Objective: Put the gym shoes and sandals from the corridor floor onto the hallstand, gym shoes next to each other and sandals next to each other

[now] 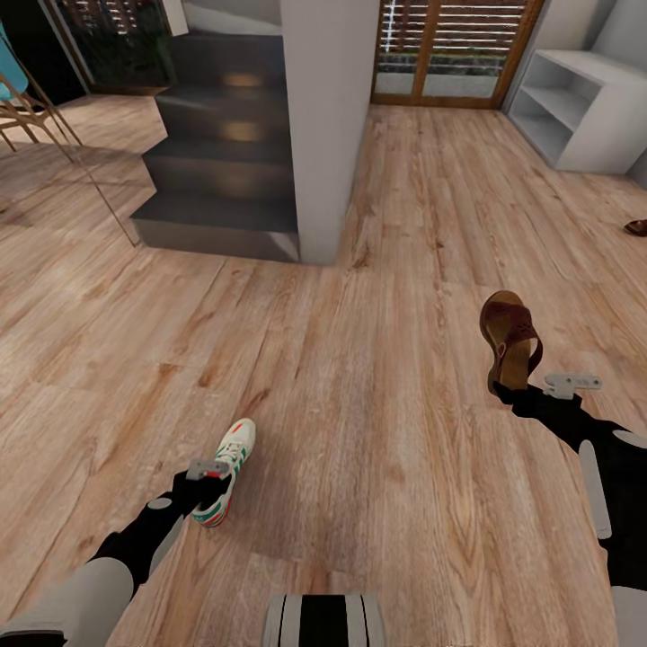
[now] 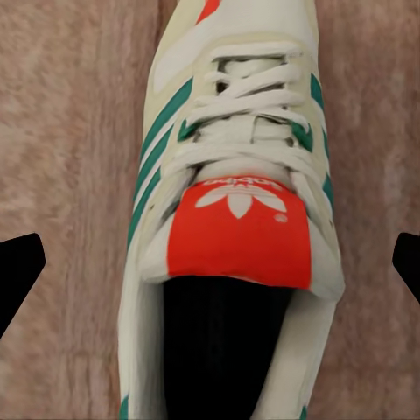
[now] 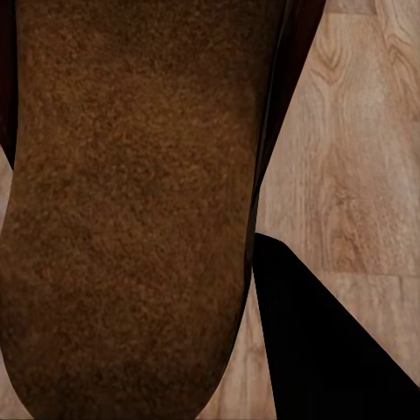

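Here, one end effector grips 1 shoe above wood-plank corridor floor [image 1: 377, 377]: right sandal; the left [image 1: 208, 485] is open around the gym shoe [image 1: 229, 463].

Soft, even, bright render light; the stairs [image 1: 220, 148] stay dim. Shadows are faint. Both wrist views look blurred and grainy up close.

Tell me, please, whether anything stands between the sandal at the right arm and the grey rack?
Nothing visible does. Bare wood floor runs from the sandal to the rack at the far right; the grey pillar and stairs stand off to the left.
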Motion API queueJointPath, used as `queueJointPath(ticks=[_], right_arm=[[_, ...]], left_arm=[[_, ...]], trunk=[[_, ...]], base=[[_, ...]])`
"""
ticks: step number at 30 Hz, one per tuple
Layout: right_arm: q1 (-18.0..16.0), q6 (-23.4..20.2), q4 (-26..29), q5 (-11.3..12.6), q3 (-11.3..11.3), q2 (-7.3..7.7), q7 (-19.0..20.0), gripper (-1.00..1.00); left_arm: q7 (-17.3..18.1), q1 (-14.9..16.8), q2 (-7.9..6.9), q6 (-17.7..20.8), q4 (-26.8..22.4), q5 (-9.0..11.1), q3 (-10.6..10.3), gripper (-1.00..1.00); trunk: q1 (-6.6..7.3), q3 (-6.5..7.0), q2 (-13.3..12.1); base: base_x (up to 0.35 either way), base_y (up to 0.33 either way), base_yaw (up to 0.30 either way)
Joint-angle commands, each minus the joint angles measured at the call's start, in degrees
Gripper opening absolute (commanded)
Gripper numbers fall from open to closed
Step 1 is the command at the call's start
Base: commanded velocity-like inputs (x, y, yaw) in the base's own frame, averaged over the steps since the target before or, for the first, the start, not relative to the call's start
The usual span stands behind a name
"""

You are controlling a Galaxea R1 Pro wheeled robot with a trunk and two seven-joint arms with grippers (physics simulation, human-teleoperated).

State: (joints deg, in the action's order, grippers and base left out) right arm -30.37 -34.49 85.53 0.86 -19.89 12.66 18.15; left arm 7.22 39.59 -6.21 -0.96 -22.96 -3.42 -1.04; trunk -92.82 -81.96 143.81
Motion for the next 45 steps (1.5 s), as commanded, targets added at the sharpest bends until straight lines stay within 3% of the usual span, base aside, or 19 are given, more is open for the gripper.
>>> queueJointPath(ticks=[1,45], right_arm=[[-0.04,-0.4,0.06,0.28,-0.08,-0.01,0.13,-1.0],[-0.04,-0.4,0.08,0.28,-0.15,-0.01,0.13,-1.0]], left_arm=[[0.07,0.0,-0.03,-0.1,-0.03,-0.36,-0.1,1.0],[-0.01,-1.88,-0.2,-2.21,0.03,-0.45,-0.16,1.0]], trunk=[[0.01,-0.12,0.02],[-0.09,-2.58,0.07]], base=[[0.0,0.0,0.0],[0.0,0.0,0.0]])
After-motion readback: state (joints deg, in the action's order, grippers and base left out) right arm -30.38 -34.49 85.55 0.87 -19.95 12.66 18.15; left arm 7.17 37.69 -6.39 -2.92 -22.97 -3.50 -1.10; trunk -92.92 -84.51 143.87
